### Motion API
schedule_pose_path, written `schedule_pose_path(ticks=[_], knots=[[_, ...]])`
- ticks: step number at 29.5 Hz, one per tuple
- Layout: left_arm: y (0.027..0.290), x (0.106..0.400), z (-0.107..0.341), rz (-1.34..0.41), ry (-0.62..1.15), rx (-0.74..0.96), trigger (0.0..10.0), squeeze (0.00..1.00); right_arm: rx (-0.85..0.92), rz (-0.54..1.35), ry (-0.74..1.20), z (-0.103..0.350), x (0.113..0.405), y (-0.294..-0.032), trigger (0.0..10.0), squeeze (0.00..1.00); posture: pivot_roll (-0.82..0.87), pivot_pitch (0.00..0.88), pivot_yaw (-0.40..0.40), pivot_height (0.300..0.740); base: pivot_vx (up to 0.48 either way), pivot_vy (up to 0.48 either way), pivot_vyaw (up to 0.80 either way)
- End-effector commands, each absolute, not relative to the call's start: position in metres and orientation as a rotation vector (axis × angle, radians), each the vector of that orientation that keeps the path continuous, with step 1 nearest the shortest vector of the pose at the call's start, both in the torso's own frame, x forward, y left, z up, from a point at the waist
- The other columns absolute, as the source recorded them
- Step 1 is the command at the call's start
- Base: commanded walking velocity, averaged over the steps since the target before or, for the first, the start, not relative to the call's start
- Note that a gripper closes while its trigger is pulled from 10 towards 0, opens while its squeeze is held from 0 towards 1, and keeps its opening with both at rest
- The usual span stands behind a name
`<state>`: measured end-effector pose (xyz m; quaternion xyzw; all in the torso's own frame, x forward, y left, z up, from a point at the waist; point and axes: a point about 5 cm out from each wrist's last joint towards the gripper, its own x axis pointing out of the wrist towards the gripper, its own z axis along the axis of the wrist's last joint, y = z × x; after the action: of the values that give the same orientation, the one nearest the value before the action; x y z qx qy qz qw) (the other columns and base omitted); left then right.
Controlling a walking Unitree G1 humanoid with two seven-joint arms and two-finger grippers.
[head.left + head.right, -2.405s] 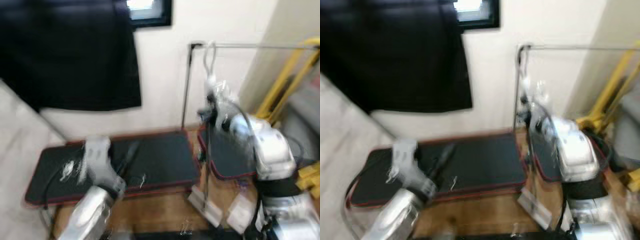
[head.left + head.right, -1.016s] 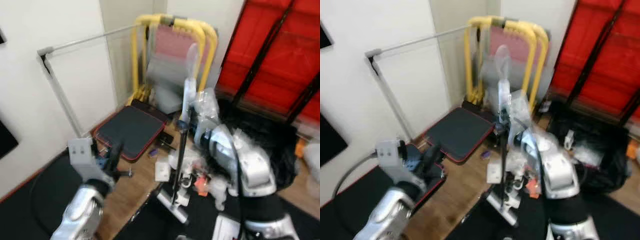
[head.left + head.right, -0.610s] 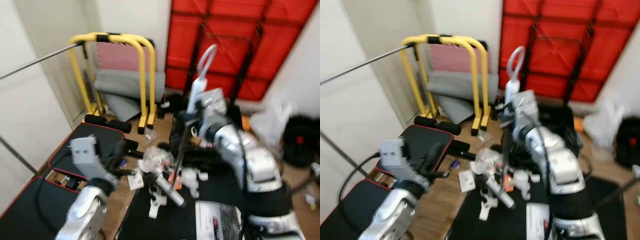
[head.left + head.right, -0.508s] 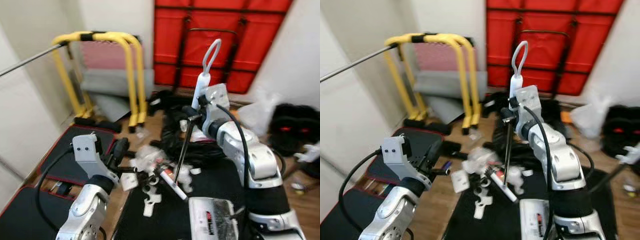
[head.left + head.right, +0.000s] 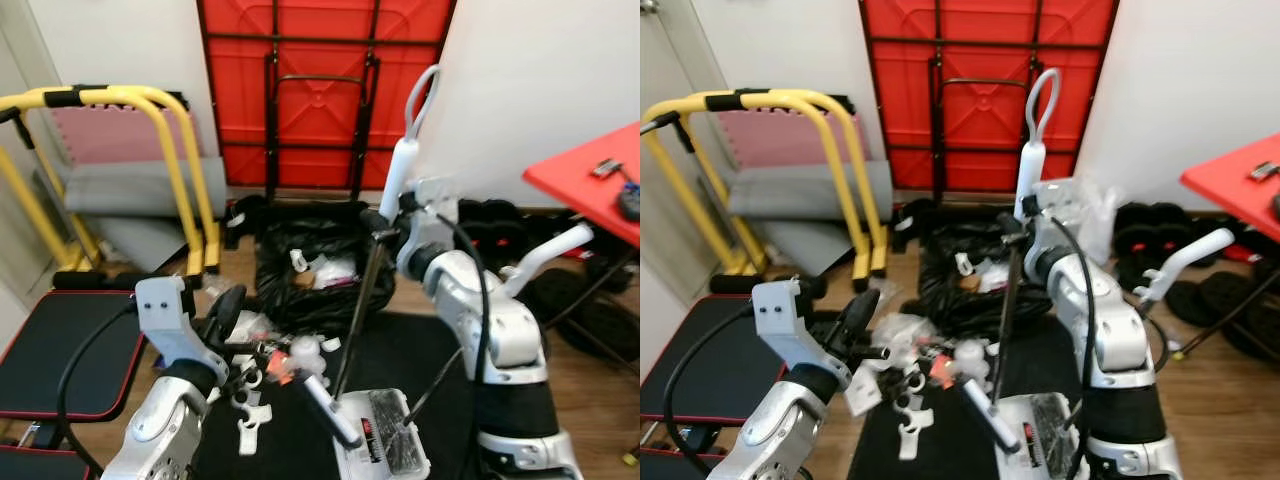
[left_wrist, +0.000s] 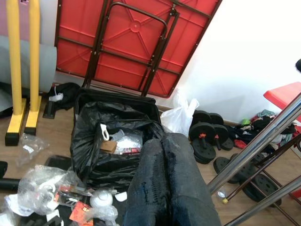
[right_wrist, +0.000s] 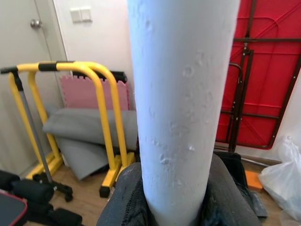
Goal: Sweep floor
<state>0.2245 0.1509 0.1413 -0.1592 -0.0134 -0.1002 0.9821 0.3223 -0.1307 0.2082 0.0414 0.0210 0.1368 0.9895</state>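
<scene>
Right gripper [image 5: 385,222] clamping the broom [image 5: 372,275] just below its white handle, slightly right of frame centre; in the right wrist view, black fingers [image 7: 126,200] pressing against both sides of the white shaft. Broom leaning, looped handle top pointing toward the upper centre, dark pole running down-left to the head lying on the black mat [image 5: 300,440] at lower centre. Left gripper [image 5: 230,310] hovering at lower left, fingers [image 6: 153,188] pressed together and gripping nothing. Sitting open at frame centre, a black rubbish bag [image 5: 310,285] with scraps showing inside. Littering the floor left of the broom head, white and orange debris [image 5: 265,365]. Leaning on the back wall, a folded red table [image 5: 320,90]; standing at upper left, yellow bars [image 5: 130,105].
</scene>
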Motion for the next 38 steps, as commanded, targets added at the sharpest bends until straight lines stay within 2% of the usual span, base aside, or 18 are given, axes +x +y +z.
schedule_pose_path(ticks=[1, 3, 8, 20, 29, 33, 36, 38], knots=[[0.149, 0.222, 0.141, -0.231, -0.027, -0.327, 10.0, 0.00, 0.148, 0.305, -0.045, 0.224, 0.323, -0.128, 10.0, 0.00, -0.07, 0.031, -0.089, 0.740, 0.000, 0.000, 0.00], [0.149, 0.219, 0.141, -0.234, -0.023, -0.332, 10.0, 0.00, 0.228, 0.331, -0.087, 0.229, 0.322, -0.126, 10.0, 0.00, -0.06, 0.032, -0.088, 0.740, 0.000, 0.000, 0.00], [0.148, 0.216, 0.141, -0.240, -0.019, -0.336, 10.0, 0.00, 0.304, 0.343, -0.128, 0.233, 0.323, -0.124, 10.0, 0.00, -0.06, 0.042, -0.084, 0.740, 0.000, 0.000, 0.00], [0.145, 0.208, 0.145, -0.258, -0.011, -0.344, 10.0, 0.00, 0.372, 0.307, -0.135, 0.225, 0.335, -0.126, 10.0, 0.00, -0.06, 0.091, -0.078, 0.740, 0.000, 0.000, 0.00], [0.126, 0.182, 0.154, -0.388, 0.023, -0.296, 10.0, 0.00, 0.419, 0.291, -0.172, 0.225, 0.356, -0.116, 10.0, 0.00, -0.02, 0.212, -0.059, 0.740, 0.000, 0.000, 0.00], [0.125, 0.173, 0.156, -0.397, 0.037, -0.330, 10.0, 0.00, 0.438, 0.289, -0.198, 0.228, 0.364, -0.111, 10.0, 0.00, 0.00, 0.254, -0.049, 0.740, 0.000, 0.000, 0.00], [0.124, 0.171, 0.157, -0.398, 0.042, -0.332, 10.0, 0.00, 0.441, 0.287, -0.202, 0.228, 0.366, -0.111, 10.0, 0.00, 0.00, 0.254, -0.049, 0.740, 0.000, 0.000, 0.00], [0.122, 0.163, 0.159, -0.403, 0.050, -0.347, 10.0, 0.00, 0.454, 0.272, -0.215, 0.231, 0.370, -0.111, 10.0, 0.00, 0.02, 0.296, -0.053, 0.740, 0.000, 0.000, 0.00]])
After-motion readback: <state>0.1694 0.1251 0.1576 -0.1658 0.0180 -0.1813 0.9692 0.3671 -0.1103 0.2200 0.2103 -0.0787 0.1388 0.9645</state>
